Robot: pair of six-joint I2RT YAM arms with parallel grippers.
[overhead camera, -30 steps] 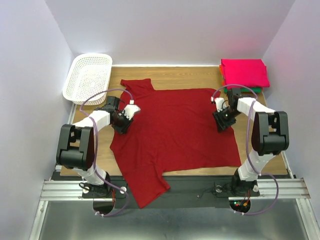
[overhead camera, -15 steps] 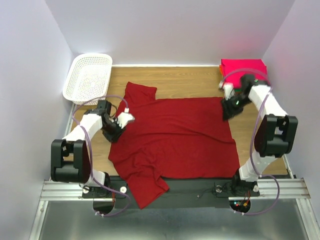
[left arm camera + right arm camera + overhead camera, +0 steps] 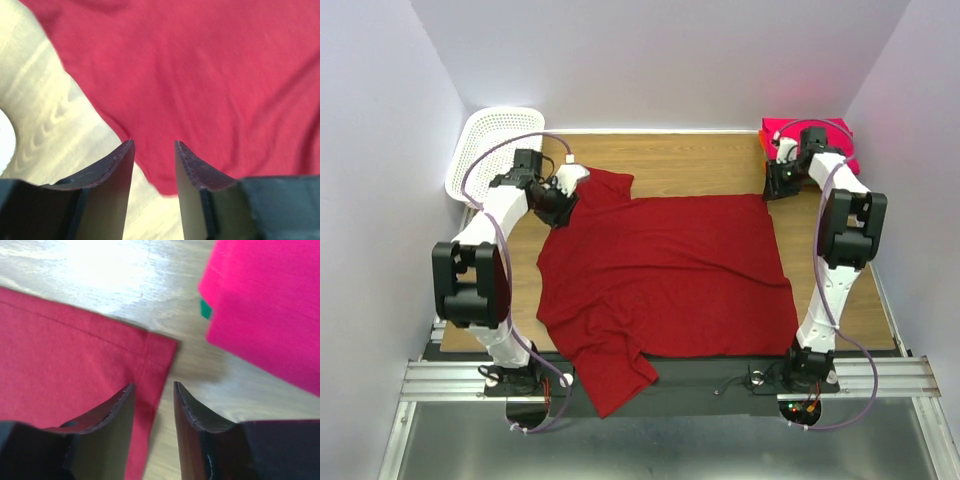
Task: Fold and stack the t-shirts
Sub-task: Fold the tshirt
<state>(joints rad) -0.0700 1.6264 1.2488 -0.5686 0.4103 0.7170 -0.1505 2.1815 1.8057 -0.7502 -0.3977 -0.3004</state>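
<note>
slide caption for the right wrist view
right fingers open over the crimson t-shirt's hemmed corner, folded pink t-shirt beside it on the wooden table

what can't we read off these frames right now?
- Top view: the right arm covers part of the folded stack, so the shirts under the pink t-shirt can't be counted.
- Right wrist view: only a sliver of the green t-shirt shows beneath the pink.
- Wrist views: left gripper and right gripper are open; contact with the crimson t-shirt is unclear and blurred.
</note>
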